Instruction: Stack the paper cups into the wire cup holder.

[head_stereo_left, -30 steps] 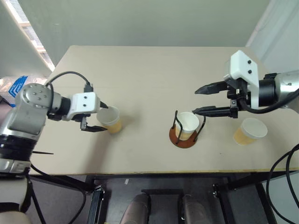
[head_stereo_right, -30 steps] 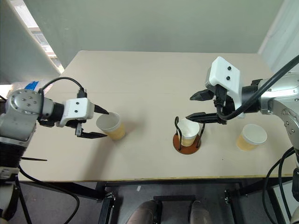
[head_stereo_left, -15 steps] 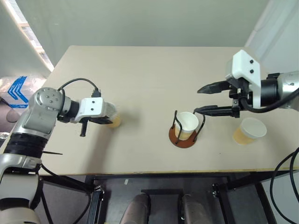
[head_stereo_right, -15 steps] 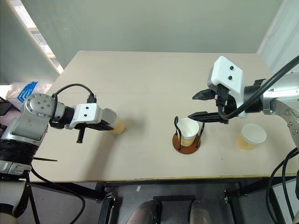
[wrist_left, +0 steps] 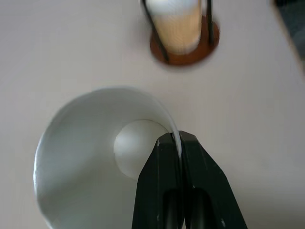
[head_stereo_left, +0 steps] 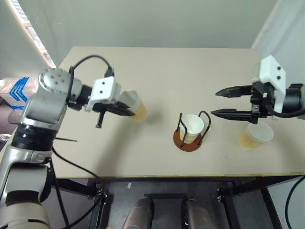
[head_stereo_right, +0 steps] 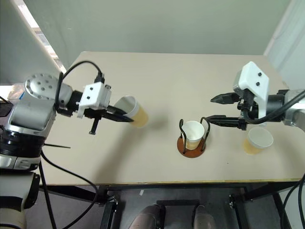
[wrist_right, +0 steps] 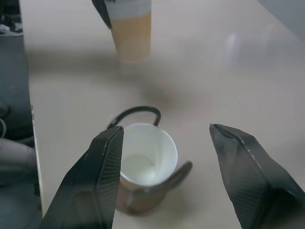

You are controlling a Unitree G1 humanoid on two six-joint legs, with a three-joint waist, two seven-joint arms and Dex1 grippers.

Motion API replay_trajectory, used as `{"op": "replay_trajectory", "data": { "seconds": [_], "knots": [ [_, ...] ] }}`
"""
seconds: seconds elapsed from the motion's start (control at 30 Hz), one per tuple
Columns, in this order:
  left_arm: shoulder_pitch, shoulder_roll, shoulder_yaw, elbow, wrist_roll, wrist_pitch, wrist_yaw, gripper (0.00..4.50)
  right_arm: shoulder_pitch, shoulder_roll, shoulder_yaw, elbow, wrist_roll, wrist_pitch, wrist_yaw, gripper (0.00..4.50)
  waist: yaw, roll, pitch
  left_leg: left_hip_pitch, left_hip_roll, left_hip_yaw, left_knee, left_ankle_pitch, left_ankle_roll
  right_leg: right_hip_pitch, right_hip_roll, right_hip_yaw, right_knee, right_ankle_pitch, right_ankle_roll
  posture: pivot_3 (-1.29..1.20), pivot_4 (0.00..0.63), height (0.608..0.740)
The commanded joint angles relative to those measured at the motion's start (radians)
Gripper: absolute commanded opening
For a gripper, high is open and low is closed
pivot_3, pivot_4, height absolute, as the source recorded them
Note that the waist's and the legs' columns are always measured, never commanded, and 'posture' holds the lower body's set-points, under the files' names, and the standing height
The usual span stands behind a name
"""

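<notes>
From the head views, the left gripper (head_stereo_left: pixel 125 110) pinches the rim of a cup (head_stereo_left: pixel 135 106), one finger inside and one outside, and holds it tilted above the table (head_stereo_left: pixel 157 71), to the left of the holder (head_stereo_left: pixel 190 138). A second cup (head_stereo_left: pixel 193 128) stands upright inside the holder's wire loops. The right gripper (head_stereo_left: pixel 220 102) hangs with its fingers spread wide and nothing between them, just right of the holder. A third cup (head_stereo_left: pixel 255 135) stands on the table below it, near the right edge. In the left wrist view, the two fingers (wrist_left: pixel 159 176) meet tightly on the cup's thin wall, the holder beyond. In the right wrist view, the wide-set fingers (wrist_right: pixel 100 176) frame the holder (wrist_right: pixel 143 200) and its cup (wrist_right: pixel 145 155).
</notes>
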Motion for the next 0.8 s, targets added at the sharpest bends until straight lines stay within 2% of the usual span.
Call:
{"op": "replay_trajectory", "data": {
  "seconds": [0.03,0.2,0.33,0.67,0.73,0.8],
  "knots": [
    [-0.114,-0.027,0.004,-0.042,-0.068,0.032,-0.054,0.05,0.053,-0.029,-0.134,-0.047,0.072,0.022,0.004,3.06,0.0,0.0,0.0,0.0,0.0,0.0,0.0,0.0,0.0,0.0,0.0,0.0,0.0,0.0,0.001,0.0,0.15,0.74],
    [-0.242,-0.072,-0.06,-0.034,-0.183,0.056,-0.061,0.05,0.142,-0.072,-0.229,-0.108,0.16,0.092,-0.004,3.06,0.002,0.0,0.0,0.0,0.0,0.001,0.0,0.001,0.002,0.002,0.0,0.001,-0.001,-0.001,0.004,0.0,0.15,0.74],
    [-0.345,-0.125,-0.144,0.043,-0.246,0.015,-0.061,0.05,0.165,-0.109,-0.282,-0.127,0.22,0.138,-0.023,3.06,0.002,0.0,0.0,0.001,-0.001,0.002,0.001,0.001,0.002,0.003,-0.001,0.003,-0.001,-0.002,0.008,0.0,0.15,0.74],
    [-0.52,-0.328,-0.401,0.351,-0.231,-0.239,-0.061,0.05,0.133,-0.203,-0.315,-0.132,0.32,0.174,-0.057,3.06,0.009,-0.001,0.0,-0.001,-0.003,0.002,0.003,-0.001,0.006,0.005,-0.002,0.005,-0.003,-0.004,0.017,0.0,0.15,0.74],
    [-0.535,-0.35,-0.448,0.394,-0.229,-0.283,-0.061,0.05,0.136,-0.218,-0.319,-0.128,0.326,0.175,-0.064,3.06,0.01,0.0,0.0,-0.003,-0.003,0.002,0.005,-0.002,0.005,0.005,-0.002,0.005,-0.003,-0.001,0.028,0.0,0.15,0.74],
    [-0.544,-0.368,-0.498,0.424,-0.226,-0.326,-0.061,0.05,0.139,-0.227,-0.323,-0.127,0.328,0.176,-0.075,3.06,0.01,0.0,0.0,-0.003,-0.002,0.003,0.007,-0.003,0.002,0.005,-0.002,0.005,-0.003,-0.003,0.029,0.0,0.15,0.74]
  ]
}}
